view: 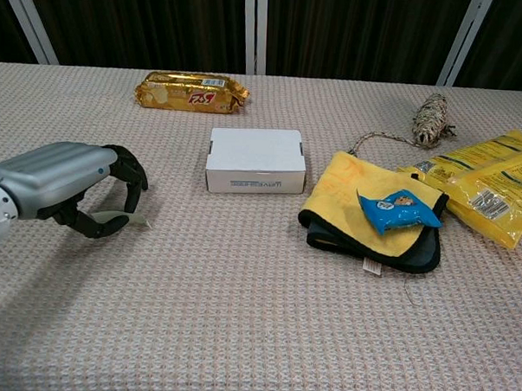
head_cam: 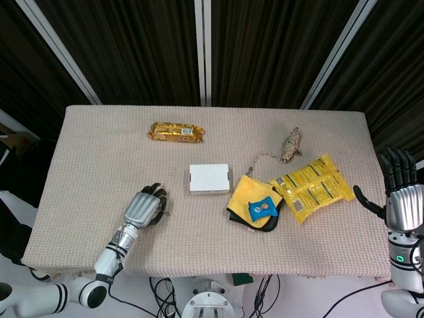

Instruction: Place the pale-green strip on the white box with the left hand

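I'm working in what looks like a robot test lab: dark ribbed curtain panels (head_cam: 265,53) behind the cloth-covered table (head_cam: 99,146), cables (head_cam: 265,291) dangling under its near edge.

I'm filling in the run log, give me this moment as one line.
step: grasp | left hand curled over pale-green strip on table | white box top bare | right hand off table, fingers spread

White box (view: 256,160) mid-table, folded cloth (view: 364,213) right, snack pack (view: 191,91) behind.

left hand (view: 58,187) low, fingers (view: 128,165) curled, right hand (head_cam: 401,196) upright, spread
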Controlling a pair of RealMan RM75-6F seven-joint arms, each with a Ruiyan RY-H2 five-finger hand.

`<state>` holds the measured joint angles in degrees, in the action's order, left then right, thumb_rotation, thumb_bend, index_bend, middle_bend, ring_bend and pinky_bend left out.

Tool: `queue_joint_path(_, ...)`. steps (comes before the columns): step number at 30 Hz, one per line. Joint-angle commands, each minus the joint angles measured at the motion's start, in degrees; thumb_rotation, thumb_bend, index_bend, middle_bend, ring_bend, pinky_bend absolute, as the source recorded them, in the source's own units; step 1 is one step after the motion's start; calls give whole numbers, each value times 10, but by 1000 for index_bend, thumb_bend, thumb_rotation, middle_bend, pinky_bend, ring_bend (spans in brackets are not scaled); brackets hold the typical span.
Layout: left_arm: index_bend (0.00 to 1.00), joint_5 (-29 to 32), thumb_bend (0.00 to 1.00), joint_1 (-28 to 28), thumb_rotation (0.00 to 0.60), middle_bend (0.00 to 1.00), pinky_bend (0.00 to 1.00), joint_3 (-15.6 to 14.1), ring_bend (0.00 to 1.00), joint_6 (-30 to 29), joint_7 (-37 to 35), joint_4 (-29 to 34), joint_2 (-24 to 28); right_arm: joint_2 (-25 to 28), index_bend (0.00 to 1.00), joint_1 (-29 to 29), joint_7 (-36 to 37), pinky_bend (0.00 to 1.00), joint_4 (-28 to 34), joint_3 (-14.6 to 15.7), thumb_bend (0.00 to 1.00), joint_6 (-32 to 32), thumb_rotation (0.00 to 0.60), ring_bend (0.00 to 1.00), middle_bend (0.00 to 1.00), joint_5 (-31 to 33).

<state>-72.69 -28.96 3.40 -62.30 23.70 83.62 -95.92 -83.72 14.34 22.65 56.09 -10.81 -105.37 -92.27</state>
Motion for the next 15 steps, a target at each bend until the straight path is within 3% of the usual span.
queue_joint_path(1,576,2,397,0,596,289,232,0,122,1,1,0,0,-2,0,0,1,0,-3,1,210,1,600,0,0,1)
queue_joint_path(15,592,-17,423,-6,597,298,232,13,127,-15,-3,54,37,-4,0,3,3,0,-7,-1,219,0,600,0,0,0)
